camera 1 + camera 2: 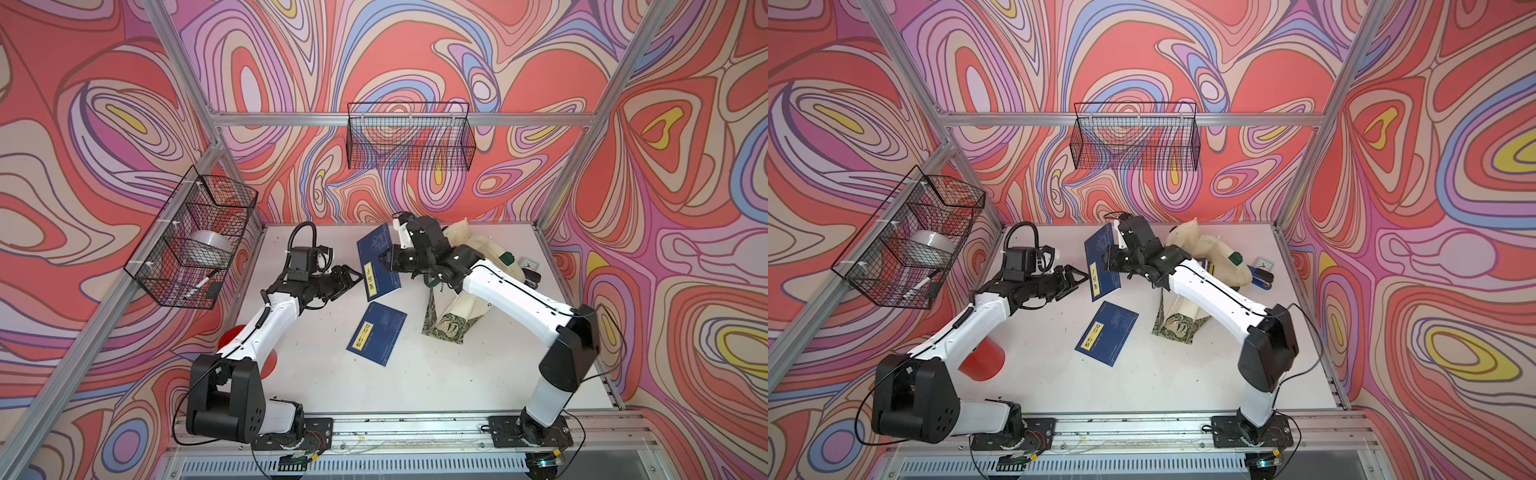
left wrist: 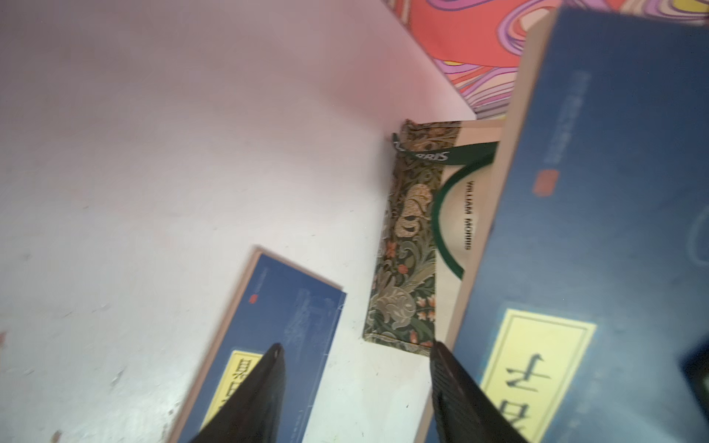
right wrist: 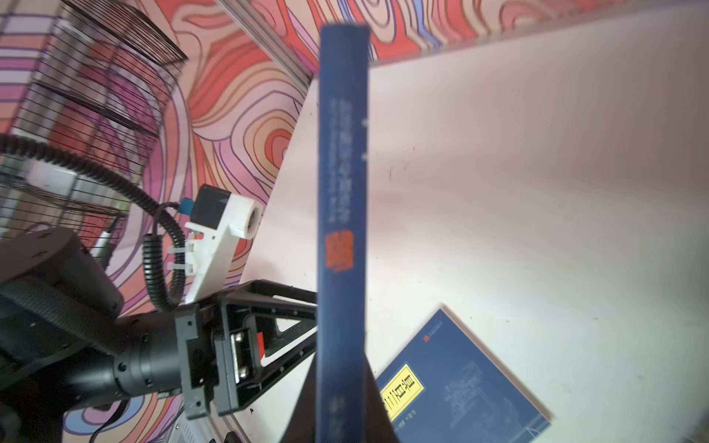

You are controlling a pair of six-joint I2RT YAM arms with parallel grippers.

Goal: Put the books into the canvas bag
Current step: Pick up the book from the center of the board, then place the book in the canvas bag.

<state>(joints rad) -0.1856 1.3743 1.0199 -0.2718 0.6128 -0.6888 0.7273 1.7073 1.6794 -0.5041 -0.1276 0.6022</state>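
Closest to the lens in the right wrist view is a navy book (image 3: 341,191), seen edge-on and clamped between the two fingers of the right end effector (image 1: 390,260), which are closed together on its lower end. In both top views this held book (image 1: 1100,266) sits tilted, and I judge it to be off the tabletop (image 1: 415,395), towards the back, between the two arms. It is not in the bag.

A second navy book (image 1: 376,334) with a yellow label lies flat on the tabletop, nearer the front, apart from the held one and with nothing gripping it.

The canvas bag (image 1: 453,322) lies slumped on the robot's right side, partly under the right arm, with its leaf-patterned base towards the front and a green strap across the cream cloth (image 2: 456,214). Its mouth is hidden by the arm, so whether any book is already inside cannot be told.

The left end effector (image 1: 349,284) hovers just beside the held book's label side, fingers apart and empty.

As a judgement, the task is mid-way at best. One book is picked up but has yet to travel to the bag and go in, and the flat book remains to be fetched afterwards. The bag's opening may need spreading.
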